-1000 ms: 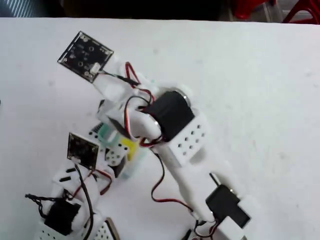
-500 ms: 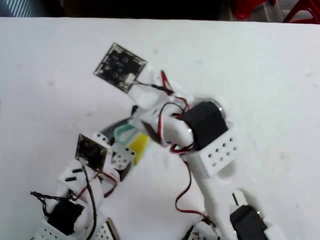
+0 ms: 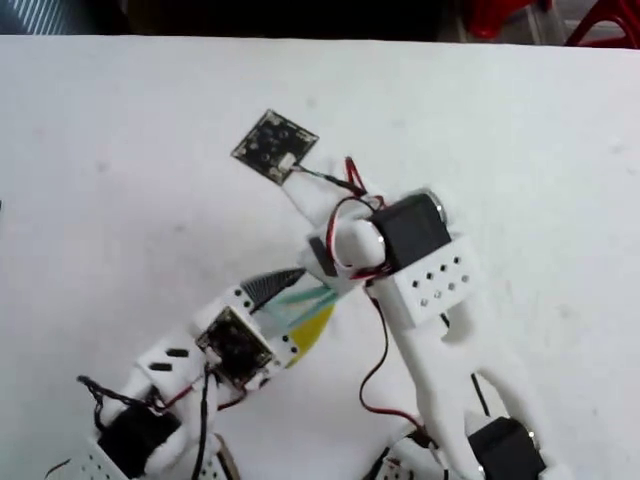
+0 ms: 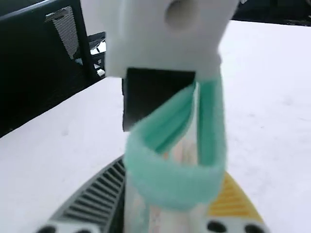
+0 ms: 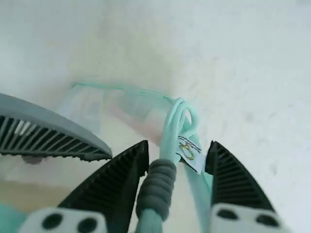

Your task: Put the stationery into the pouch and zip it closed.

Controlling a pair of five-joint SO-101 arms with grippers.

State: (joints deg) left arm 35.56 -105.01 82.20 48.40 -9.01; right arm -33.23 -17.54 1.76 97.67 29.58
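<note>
Watching the high view over the last second, I see my right arm has swung sideways across the desk [image 3: 500, 120]. The left arm has followed it, and the pouch [image 5: 112, 107] has travelled along between the two. I read that as the zip stroke under way. Because the left arm gave ground too, though, I suspect part of the travel was the whole pouch sliding rather than the slider running.

The right claw [image 5: 179, 145] looks clenched. Its black jaws stand on either side of the mint loop [image 4: 170, 179] and the grey ribbed pull [image 5: 155, 187]. The pull presses against one jaw and the loop fills the gap to the other. From the left wrist view the loop rises straight up into that claw, which fits a firm hold.

The left claw [image 4: 172, 170] looks clamped on the pouch itself, with the clear body running between its grey jaw and its yellow one.

From the right claw, the pouch lies just beyond the jaw tips, reaching away toward the left claw's grey jaw. Something pale pink shows through the pouch wall, but I cannot tell what it is. I also cannot tell how far the zip has closed.
</note>
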